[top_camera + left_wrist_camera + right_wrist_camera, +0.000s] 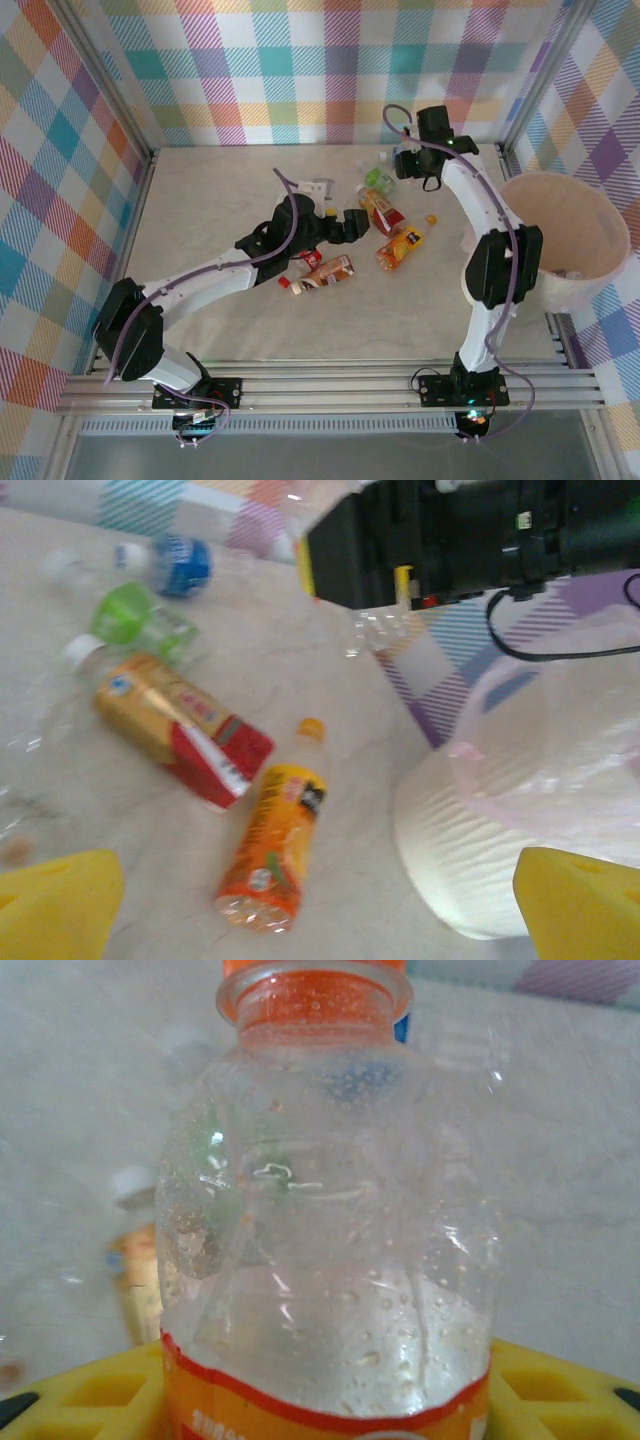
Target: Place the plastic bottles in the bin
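Note:
My right gripper (325, 1415) is shut on a clear plastic bottle (330, 1240) with an orange cap and an orange-red label, held between the yellow fingers (90, 1390). In the top view the right gripper (412, 165) is at the back of the table, left of the bin (520, 185). My left gripper (356, 225) is open over the middle, its yellow fingers (55, 905) wide apart with nothing between them. Ahead of it lie an orange bottle (270, 850), a red-and-gold bottle (180, 730), a green bottle (135, 620) and a blue-labelled one (180, 565). The bin's ribbed wall (490, 830) stands to the right.
Another crushed bottle with a red label (325, 272) lies close under the left arm (230, 265). The right arm's black wrist (450, 540) hangs above the bottles. Checked walls close off the back and both sides, and a metal rail (330, 385) runs along the near edge.

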You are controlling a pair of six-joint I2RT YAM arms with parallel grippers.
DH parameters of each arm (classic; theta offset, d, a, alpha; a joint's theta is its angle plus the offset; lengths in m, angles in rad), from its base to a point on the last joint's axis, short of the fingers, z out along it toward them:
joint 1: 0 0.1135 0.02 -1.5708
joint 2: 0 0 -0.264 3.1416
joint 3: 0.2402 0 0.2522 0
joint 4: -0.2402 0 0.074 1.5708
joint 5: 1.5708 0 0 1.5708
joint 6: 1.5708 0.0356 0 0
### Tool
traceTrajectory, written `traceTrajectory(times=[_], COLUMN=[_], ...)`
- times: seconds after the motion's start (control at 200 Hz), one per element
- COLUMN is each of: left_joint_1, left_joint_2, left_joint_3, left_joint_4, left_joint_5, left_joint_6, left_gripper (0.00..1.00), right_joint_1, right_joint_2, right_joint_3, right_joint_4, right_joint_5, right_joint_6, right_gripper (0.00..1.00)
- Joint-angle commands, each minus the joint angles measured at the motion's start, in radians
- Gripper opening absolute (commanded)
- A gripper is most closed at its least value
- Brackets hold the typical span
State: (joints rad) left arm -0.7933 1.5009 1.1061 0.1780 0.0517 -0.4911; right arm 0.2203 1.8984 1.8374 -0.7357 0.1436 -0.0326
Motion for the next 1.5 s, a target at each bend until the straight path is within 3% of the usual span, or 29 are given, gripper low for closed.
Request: traceTrajectory(times=[0.0,0.155,0.43,0.775,0.99,1.22,1.374,1.494], left_joint_1=[-0.005,-0.023,-0.028,-0.050,-0.104,-0.121,-0.121,-0.121], left_joint_2=[0.020,0.061,0.108,0.164,0.185,0.211,0.214,0.213], left_joint_3=[0.102,0.138,0.160,0.228,0.303,0.325,0.312,0.320], left_joint_4=[0.021,0.052,0.157,0.140,0.041,0.039,0.069,0.049], left_joint_5=[0.142,0.172,0.167,0.180,0.135,0.075,0.048,0.044], left_joint_6=[0.044,0.044,-0.030,0.012,0.129,0.117,0.112,0.124], left_gripper=[1.00,1.00,1.00,1.00,1.00,1.00,1.00,1.00], right_joint_1=[0.020,0.025,0.025,0.025,0.025,0.019,-0.026,-0.134], right_joint_2=[-0.079,-0.208,-0.428,-0.590,-0.669,-0.710,-0.751,-0.793], right_joint_3=[-0.062,-0.151,-0.302,-0.413,-0.445,-0.437,-0.440,-0.447], right_joint_4=[0.091,0.159,0.248,0.307,0.297,0.213,0.206,0.203], right_joint_5=[-0.108,-0.190,-0.220,-0.077,0.019,0.174,0.278,0.321], right_joint_6=[0.066,0.120,0.142,0.136,0.089,0.027,-0.037,-0.043], right_gripper=[0.51,0.51,0.49,0.48,0.48,0.49,0.49,0.49])
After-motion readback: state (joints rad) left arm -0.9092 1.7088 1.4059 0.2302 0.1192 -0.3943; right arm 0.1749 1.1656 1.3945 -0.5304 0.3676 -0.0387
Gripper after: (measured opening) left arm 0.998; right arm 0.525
